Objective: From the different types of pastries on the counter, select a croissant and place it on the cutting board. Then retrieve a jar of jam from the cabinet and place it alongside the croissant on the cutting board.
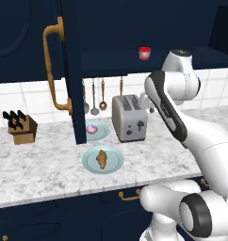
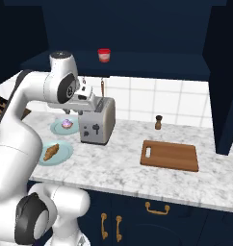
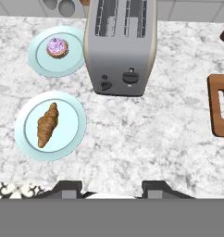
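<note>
The golden-brown croissant (image 3: 46, 125) lies on a pale blue plate (image 3: 72, 139) near the counter's front edge, also seen as the croissant (image 1: 101, 158) from the left base. The purple-frosted cupcake (image 3: 57, 47) sits on a second plate behind it. My gripper (image 3: 113, 188) hovers high above the counter (image 3: 146, 143) in front of the toaster, open and empty, to the right of the croissant. The cutting board (image 2: 170, 155) lies bare to the right. The red jar of jam (image 2: 104, 55) stands on the shelf of the open navy cabinet (image 1: 71, 70).
A silver toaster (image 2: 97, 122) stands between the plates and the board. The open cabinet door with its brass handle (image 1: 52, 70) hangs over the cupcake plate. A knife block (image 1: 21, 127) is far left, a pepper grinder (image 2: 158, 122) behind the board, and utensils (image 1: 93, 96) hang on the wall.
</note>
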You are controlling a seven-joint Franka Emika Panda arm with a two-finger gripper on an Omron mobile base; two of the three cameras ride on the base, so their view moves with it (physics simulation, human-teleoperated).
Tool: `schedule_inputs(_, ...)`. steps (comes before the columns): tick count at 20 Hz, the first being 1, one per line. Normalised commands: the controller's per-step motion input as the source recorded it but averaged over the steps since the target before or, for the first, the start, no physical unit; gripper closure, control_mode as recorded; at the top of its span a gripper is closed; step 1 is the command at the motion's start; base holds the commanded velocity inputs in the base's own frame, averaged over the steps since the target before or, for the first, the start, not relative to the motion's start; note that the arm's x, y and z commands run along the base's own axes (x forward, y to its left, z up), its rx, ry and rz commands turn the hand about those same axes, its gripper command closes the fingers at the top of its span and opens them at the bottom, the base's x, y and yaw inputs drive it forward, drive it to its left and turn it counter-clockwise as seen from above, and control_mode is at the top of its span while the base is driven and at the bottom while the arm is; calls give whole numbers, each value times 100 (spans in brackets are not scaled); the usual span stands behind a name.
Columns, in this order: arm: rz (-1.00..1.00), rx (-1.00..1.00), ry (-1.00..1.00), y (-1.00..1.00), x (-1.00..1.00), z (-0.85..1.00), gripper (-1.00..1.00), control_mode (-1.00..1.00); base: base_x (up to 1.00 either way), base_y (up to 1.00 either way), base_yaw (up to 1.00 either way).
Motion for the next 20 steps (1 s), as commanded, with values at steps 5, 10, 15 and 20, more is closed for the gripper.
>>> schedule_inputs(5, 0, 0, -1, 0, -10, 0, -100, -100, 0, 0, 0)
schedule_inputs(10, 0, 1, -7, 0, -24, -6, -100, -100, 0, 0, 0)
schedule_inputs(15, 0, 2, -15, 7, -23, -14, -100, -100, 0, 0, 0)
schedule_inputs(20, -3, 5, -5, 18, -4, -13, -100, -100, 0, 0, 0)
